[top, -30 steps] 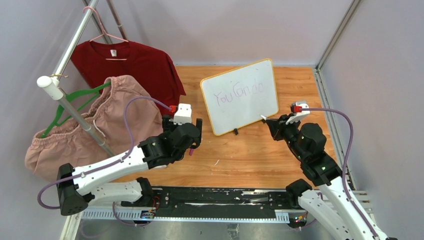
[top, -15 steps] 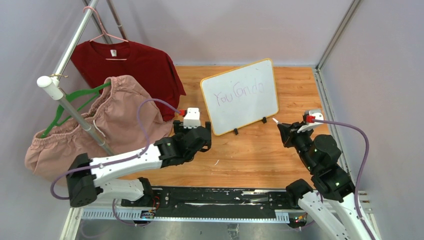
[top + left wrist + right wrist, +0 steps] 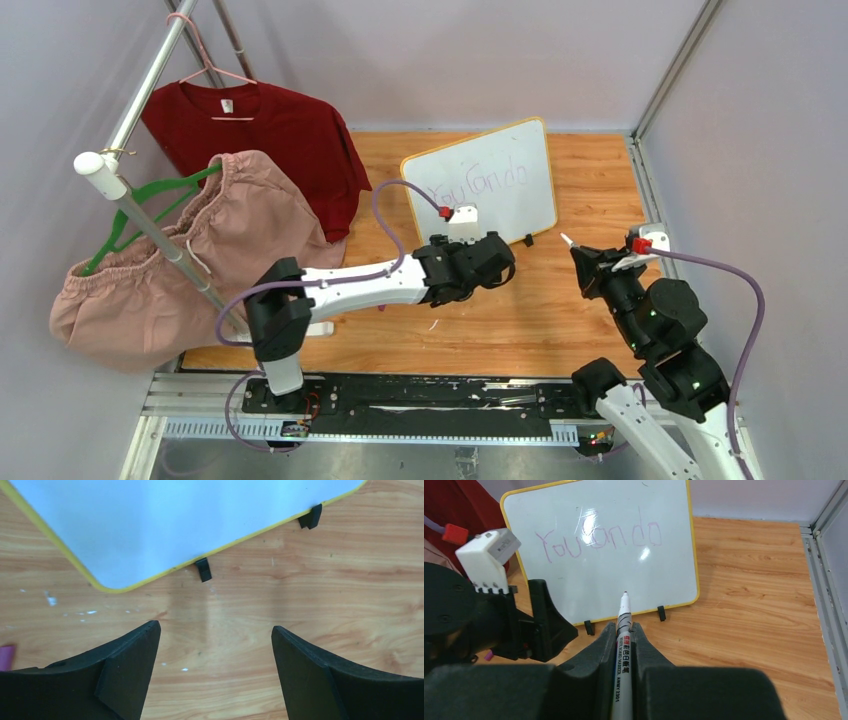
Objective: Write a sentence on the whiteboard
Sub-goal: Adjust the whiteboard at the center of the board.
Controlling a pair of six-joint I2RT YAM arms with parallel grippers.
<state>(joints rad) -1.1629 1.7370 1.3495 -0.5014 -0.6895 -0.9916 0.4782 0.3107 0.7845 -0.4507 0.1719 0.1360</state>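
Where the wooden table (image 3: 600,170) runs toward the back wall, the whiteboard (image 3: 520,205) stands propped on two small black feet (image 3: 203,570), at about twelve o'clock from the table's middle. It is a white rectangle with a thin yellow frame and rounded corners, leaning back slightly. The sentence (image 3: 599,536) sits in thin purple marker across its upper half, one line reading roughly "You can do"; from overhead it is faint and hard to read. The left gripper (image 3: 215,640) hovers at the board's seven o'clock corner with its jaws spread wide and nothing between them, and from above it hides that corner. Its own camera cuts the board off at the top and catches no writing. The right gripper (image 3: 624,630), at the board's four o'clock and apart from it, is clamped on a marker (image 3: 623,655) – tip toward the board, lower barrel cut off by the frame.
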